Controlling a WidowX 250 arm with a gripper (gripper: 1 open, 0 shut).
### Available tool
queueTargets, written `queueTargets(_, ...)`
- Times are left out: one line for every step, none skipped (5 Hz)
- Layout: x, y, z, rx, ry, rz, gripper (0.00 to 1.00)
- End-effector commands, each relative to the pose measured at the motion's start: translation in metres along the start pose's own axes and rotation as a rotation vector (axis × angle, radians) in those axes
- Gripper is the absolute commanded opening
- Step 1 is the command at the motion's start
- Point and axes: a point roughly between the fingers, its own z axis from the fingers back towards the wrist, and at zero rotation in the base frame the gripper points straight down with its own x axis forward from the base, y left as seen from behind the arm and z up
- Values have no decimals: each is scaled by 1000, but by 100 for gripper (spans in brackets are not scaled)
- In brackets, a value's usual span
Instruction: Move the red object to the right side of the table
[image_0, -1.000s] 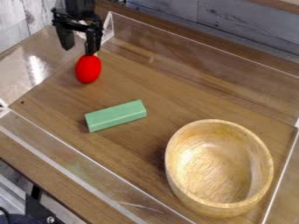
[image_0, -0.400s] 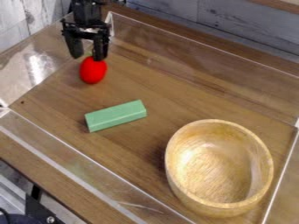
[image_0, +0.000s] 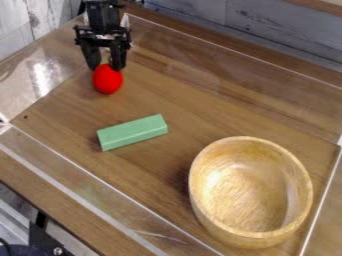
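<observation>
The red object (image_0: 107, 82), a small rounded toy, rests on the brown wood-grain table (image_0: 201, 95) near the far left corner. My black gripper (image_0: 104, 64) points down right above it. One finger stands on each side of the toy's upper part, with no gap showing between the fingers and the toy. The toy's top is partly hidden behind the fingers (image_0: 84, 60). The jaws look open, and the toy sits on the tabletop.
A green rectangular block (image_0: 132, 132) lies mid-table, nearer the camera than the toy. A large wooden bowl (image_0: 250, 190) takes up the near right corner. Low clear acrylic walls (image_0: 227, 45) border the tabletop on all sides.
The gripper has shifted slightly right and sunk, so its fingers now flank the red toy's top instead of hovering above and to its left. The toy has shifted slightly right; the block and bowl have stayed put.
</observation>
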Motion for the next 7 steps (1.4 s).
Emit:
queueTargets(-3, 1, 18, 25, -41, 10, 0)
queueTargets(-11, -23, 41, 47, -67, -12, 0)
queueTargets(-15, -48, 55, 79, -91, -98, 0)
queueTargets(-16, -78, 68, 109, -116, -196, 0)
queueTargets(-16, -119, 70, 116, -112, -278, 0)
queueTargets(-16, -163, 70, 118, -104, -365, 0)
queueTargets(-15, -189, 83, 131, -112, -357, 0)
